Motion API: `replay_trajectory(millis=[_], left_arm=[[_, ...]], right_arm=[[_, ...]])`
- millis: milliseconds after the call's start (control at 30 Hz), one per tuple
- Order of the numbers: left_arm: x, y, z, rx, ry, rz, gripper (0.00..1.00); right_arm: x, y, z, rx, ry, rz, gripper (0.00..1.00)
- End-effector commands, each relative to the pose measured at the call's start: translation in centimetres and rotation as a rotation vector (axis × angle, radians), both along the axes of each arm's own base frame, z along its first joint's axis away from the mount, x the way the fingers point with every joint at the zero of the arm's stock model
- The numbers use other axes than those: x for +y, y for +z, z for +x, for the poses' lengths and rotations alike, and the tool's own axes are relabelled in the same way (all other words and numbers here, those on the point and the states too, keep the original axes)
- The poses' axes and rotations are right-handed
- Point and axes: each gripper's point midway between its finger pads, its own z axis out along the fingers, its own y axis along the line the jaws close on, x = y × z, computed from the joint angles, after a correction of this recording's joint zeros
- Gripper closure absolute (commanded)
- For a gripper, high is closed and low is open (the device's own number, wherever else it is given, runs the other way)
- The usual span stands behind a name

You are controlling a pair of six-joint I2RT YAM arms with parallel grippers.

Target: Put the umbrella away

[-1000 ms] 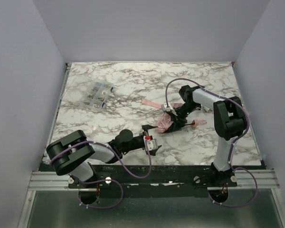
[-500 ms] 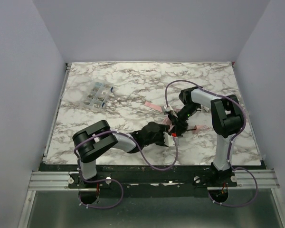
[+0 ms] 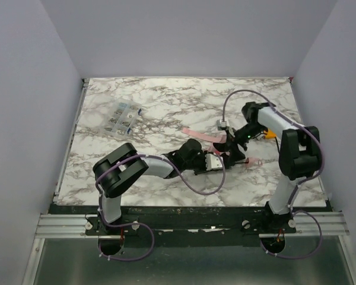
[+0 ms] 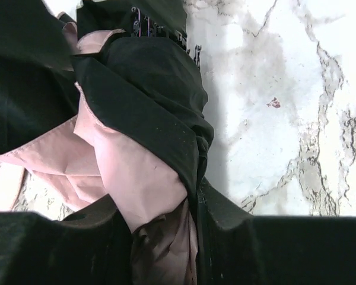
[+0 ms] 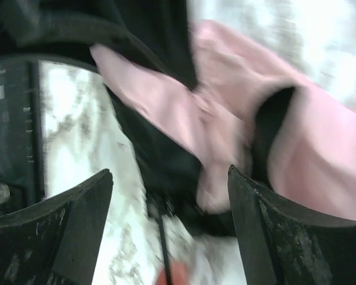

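Note:
The umbrella (image 4: pixel 130 172) lies crumpled at the table's centre right, pale pink fabric mixed with black folds. Its pink strap (image 3: pixel 196 132) trails toward the upper left, and a small pink end (image 3: pixel 255 161) pokes out to the right. My left gripper (image 3: pixel 216 161) reaches in from the left, and in the left wrist view it (image 4: pixel 166 237) is shut on a bunch of pink and black fabric. My right gripper (image 3: pixel 231 148) hovers at the bundle's right side. In the blurred right wrist view it (image 5: pixel 169 172) stands open, with the fabric just beyond its fingertips (image 5: pixel 243 190).
A clear compartment box (image 3: pixel 121 119) lies at the left rear of the marble table (image 3: pixel 144 189). A small orange object (image 3: pixel 270 135) sits by the right arm's forearm. Grey walls close in the table's left, right and rear sides.
My left arm moved a short way across and down to the umbrella and closed on its fabric. My right gripper opened off the umbrella, and its arm shifted to the right.

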Motion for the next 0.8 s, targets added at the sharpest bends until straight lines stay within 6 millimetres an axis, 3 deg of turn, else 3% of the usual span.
replay_trajectory(millis=[0, 67, 133, 167, 200, 233, 333, 400, 567, 633, 767], left_arm=[[7.4, -9.1, -6.5, 0.557, 0.048, 0.269, 0.97], [7.7, -9.1, -6.4, 0.624, 0.052, 0.27, 0.97], [7.8, -9.0, -6.2, 0.695, 0.059, 0.276, 0.97], [7.8, -8.9, -6.1, 0.735, 0.068, 0.285, 0.97], [7.8, -8.7, -5.9, 0.776, 0.075, 0.283, 0.97], [7.8, -8.6, -5.7, 0.823, 0.092, 0.293, 0.97], [8.0, -8.8, -5.4, 0.987, 0.155, 0.342, 0.96], [7.8, -8.8, -5.3, 1.077, 0.185, 0.372, 0.96], [8.1, -9.1, -5.7, 1.273, 0.26, 0.42, 0.96], [8.1, -9.3, -5.6, 1.327, 0.301, 0.432, 0.96], [7.8, -9.4, -5.4, 1.409, 0.344, 0.451, 0.96]], right_arm=[[-3.3, 5.4, 7.3, -0.297, -0.229, 0.056, 0.19], [-4.6, 7.1, 9.0, -0.4, -0.296, 0.077, 0.17], [-5.5, 8.5, 9.2, -0.487, -0.301, 0.111, 0.14], [-5.6, 9.3, 8.7, -0.533, -0.29, 0.144, 0.12], [-5.3, 9.4, 7.6, -0.558, -0.259, 0.179, 0.01], [-4.7, 9.9, 6.4, -0.608, -0.2, 0.227, 0.0], [-3.2, 8.1, 1.5, -0.645, -0.038, 0.306, 0.0], [-2.3, 6.2, 0.1, -0.661, 0.047, 0.255, 0.0], [-0.9, 4.0, 0.9, -0.866, 0.033, 0.187, 0.01], [-0.3, 2.8, 0.8, -0.865, 0.059, 0.155, 0.01], [-0.3, 0.1, 2.3, -0.978, 0.034, 0.067, 0.0]])
